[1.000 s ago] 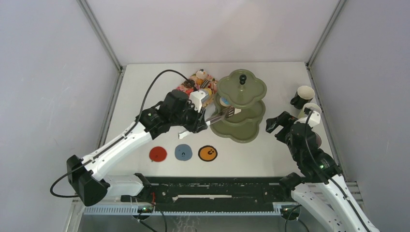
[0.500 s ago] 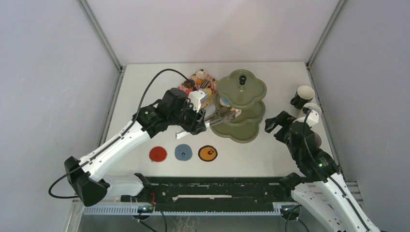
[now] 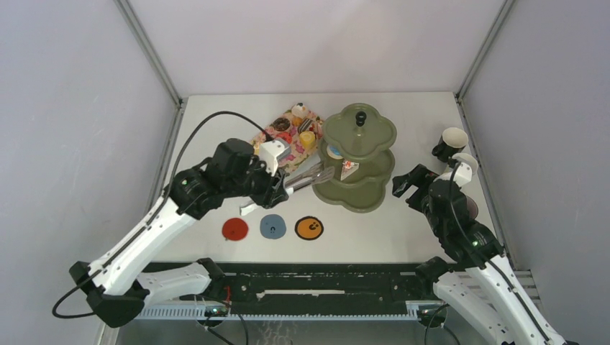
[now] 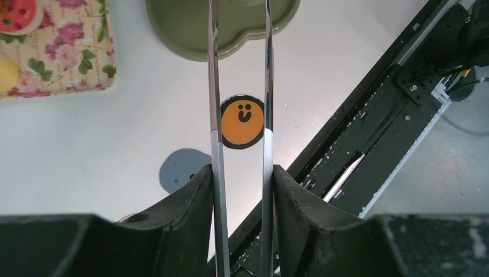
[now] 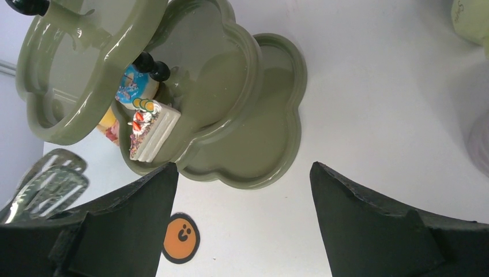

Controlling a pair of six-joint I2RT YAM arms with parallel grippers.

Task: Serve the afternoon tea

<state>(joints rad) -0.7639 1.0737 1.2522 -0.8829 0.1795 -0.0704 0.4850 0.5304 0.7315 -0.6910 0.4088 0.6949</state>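
On the bench (image 3: 216,129), one three-tier stand (image 3: 374,198) is seen, and two sweets are counted on its middle tier: a cake slice (image 5: 149,134) and a blue-topped piece (image 5: 137,86). Three coasters are lined up nearby: a red coaster (image 3: 234,229), a blue coaster (image 3: 272,226) and an orange coaster (image 3: 309,228), on which a smiling face is drawn. Metal tongs (image 4: 214,86) are pinched by the left pincer (image 4: 241,173). The right pincer (image 5: 241,170) is spread, with nothing held. Three mugs (image 3: 453,139) are made out at the right.
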